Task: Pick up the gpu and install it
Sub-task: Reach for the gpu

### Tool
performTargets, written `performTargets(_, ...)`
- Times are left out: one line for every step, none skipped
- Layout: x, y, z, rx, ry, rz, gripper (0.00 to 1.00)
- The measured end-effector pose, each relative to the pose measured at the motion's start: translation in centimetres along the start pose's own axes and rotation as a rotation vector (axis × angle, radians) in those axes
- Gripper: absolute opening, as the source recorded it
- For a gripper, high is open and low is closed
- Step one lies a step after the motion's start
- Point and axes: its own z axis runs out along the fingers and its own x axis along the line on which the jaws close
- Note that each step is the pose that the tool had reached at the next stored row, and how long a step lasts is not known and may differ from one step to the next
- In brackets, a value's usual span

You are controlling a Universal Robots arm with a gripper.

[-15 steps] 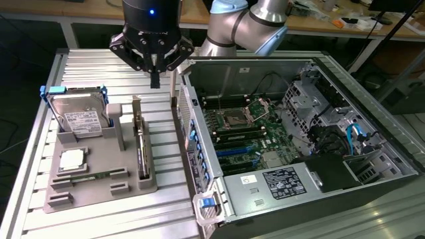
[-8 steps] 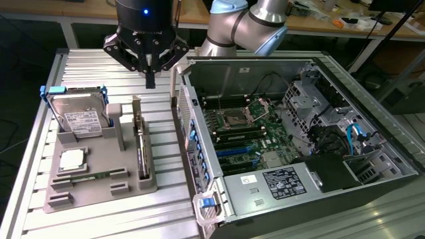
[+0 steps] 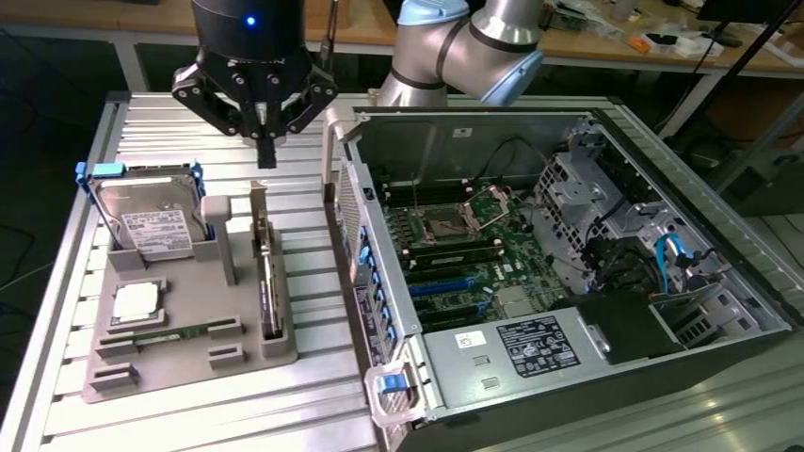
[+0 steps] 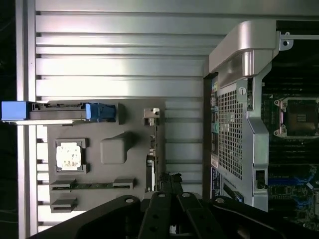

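An open computer case (image 3: 566,254) lies on a ribbed metal tabletop (image 3: 214,405), partly cut off at the frame's edge. Beside it, a grey holder (image 3: 188,353) carries the gpu (image 3: 266,282) standing on edge, its faces hard to make out. The end effector (image 3: 266,151) hangs above, fingers together, empty.

holder (image 3: 188,356): gpu (image 3: 267,287) in slot, hard drive (image 3: 151,224) at exterior view's left | computer case (image 3: 468,141): exterior view's right
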Motion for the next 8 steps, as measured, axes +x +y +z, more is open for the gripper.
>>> performTargets(0.3, 0.0, -0.01, 0.0, 0.0001, -0.001, 0.11)
performTargets(0.5, 0.01, -0.01, -0.0001, 0.0001, -0.002, 0.11)
performTargets(0.8, 0.01, -0.02, -0.0001, 0.0002, -0.003, 0.11)
performTargets(1.1, -0.02, -0.03, -0.0001, 0.0002, -0.004, 0.11)
performTargets(1.4, -0.07, -0.04, 0.0, 0.0003, -0.005, 0.11)
performTargets(1.6, -0.14, -0.05, 0.0, 0.0003, -0.005, 0.11)
performTargets(1.8, -0.22, -0.06, -0.0001, 0.0003, -0.005, 0.11)
performTargets(1.9, -0.32, -0.06, -0.0001, 0.0002, -0.005, 0.11)
